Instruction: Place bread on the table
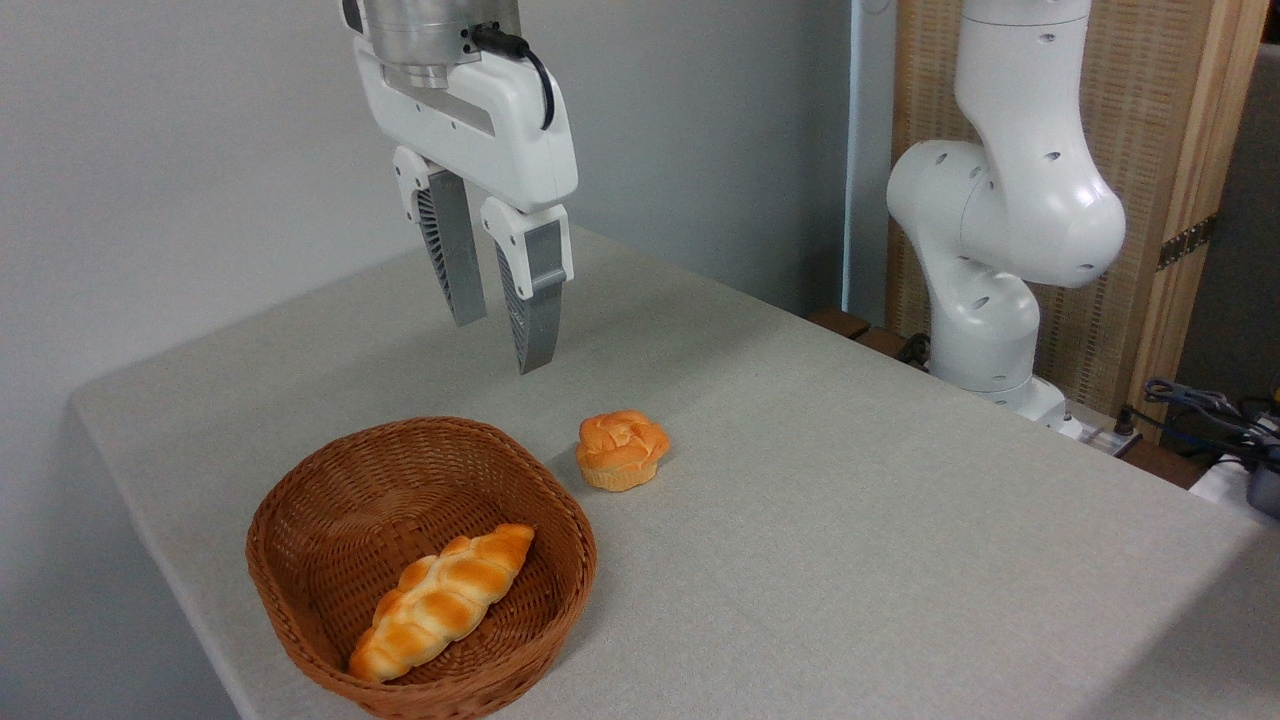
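Note:
The bread (621, 449), a small round orange-golden bun with a knotted top, stands upright on the grey-beige table (850, 520), just right of the basket. My gripper (503, 341) hangs well above the table, up and to the left of the bun. Its two grey fingers are apart with nothing between them, so it is open.
A brown wicker basket (300, 585) sits near the table's front left edge with a long braided loaf (445, 598) lying in it. The arm's white base (990, 300) stands at the far right edge. Cables (1210, 410) lie beyond the right corner.

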Motion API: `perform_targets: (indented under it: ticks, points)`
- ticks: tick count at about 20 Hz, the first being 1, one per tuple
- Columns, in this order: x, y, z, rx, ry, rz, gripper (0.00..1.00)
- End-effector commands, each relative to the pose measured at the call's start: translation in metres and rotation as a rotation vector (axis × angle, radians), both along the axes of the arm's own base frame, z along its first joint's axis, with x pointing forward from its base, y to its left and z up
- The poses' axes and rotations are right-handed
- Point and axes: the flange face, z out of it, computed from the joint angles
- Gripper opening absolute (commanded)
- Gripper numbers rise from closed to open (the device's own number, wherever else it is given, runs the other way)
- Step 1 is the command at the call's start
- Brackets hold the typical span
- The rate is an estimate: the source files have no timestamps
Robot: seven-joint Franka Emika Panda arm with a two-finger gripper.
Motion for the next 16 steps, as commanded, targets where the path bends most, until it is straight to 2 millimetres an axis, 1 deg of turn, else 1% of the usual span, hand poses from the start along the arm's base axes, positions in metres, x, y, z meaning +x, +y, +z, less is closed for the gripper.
perform_targets:
  ticks: [1, 4, 9, 16]
  points:
    - [0.0004, -0.0007, 0.0013, 0.023, 0.018, 0.0, 1.0]
    - [-0.0002, -0.0031, -0.0025, 0.025, 0.027, -0.004, 1.0]
    - [-0.0012, -0.0073, -0.0031, 0.059, 0.03, -0.026, 1.0]
    - [-0.0016, -0.0056, -0.0024, 0.059, 0.03, -0.027, 1.0]
